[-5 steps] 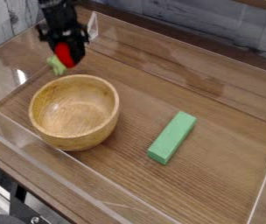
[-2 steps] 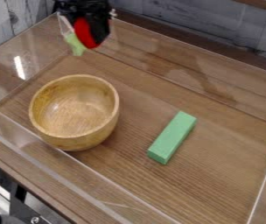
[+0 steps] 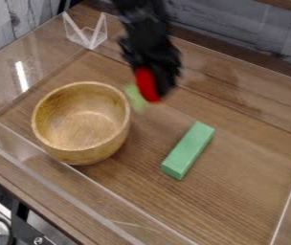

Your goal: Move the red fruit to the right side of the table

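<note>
Holding the red fruit (image 3: 148, 80) tight, the gripper (image 3: 149, 77) hangs above the table (image 3: 244, 196), with its two black fingers squeezed shut on the fruit's sides. The fruit is up in the air, not on the wood. Its light-green leafy end pokes out at the lower left. The picture is a bit blurry around the arm, so I cannot tell just how much of the fruit sits between the fingers.

Right now the fruit is over the middle of the table. The wooden bowl (image 3: 80, 120) sits just down and to the left of it. The green block (image 3: 188, 150) lies down and to the right.

The job is to bring the fruit to the right side, so I think there is a good way to go. To do this well, the gripper should keep squeezing and stay high enough to pass over the green block without bumping it. It should stop over the bare wood past the block, away from the clear wall (image 3: 289, 206). Then it should go down low before letting go, so the round little fruit does not roll off.
</note>
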Controlling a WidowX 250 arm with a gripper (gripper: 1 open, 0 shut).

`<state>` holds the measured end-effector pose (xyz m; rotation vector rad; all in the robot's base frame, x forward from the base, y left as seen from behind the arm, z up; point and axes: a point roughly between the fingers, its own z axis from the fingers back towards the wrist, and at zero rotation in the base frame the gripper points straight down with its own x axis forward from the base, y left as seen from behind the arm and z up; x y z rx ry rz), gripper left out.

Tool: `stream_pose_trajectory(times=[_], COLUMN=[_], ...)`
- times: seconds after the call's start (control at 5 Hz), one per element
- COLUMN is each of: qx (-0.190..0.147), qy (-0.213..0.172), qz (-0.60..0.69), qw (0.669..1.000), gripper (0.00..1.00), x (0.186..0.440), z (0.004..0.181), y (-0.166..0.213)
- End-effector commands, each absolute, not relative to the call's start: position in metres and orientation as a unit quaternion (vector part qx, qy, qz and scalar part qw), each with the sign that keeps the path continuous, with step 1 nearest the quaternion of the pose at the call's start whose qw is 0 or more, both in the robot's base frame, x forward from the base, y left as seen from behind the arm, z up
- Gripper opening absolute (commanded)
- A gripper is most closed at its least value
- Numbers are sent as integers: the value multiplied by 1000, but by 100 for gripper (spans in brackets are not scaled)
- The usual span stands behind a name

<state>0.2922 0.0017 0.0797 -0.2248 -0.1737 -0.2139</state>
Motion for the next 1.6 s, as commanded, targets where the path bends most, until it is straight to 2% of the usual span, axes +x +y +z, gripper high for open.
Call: stream_pose_trajectory(times=[0.0,0.4,0.6,0.8,1.0,1.2,1.4], qx=[-102,-96,-84,-78,-72,-59,-56], qy=[-106,-84,-85,-78,-73,-81,-89], qz=[-104,-95,-103,-122,-131,-101,-91], qw=[984,987,987,986,986,990,990], gripper=[0,0,0,100,100,0,0], x=[287,270,262,266,270,270,270], z=[76,29,25,33,41,45,47], y=[-36,-94,-103,-99,-94,-91,-90])
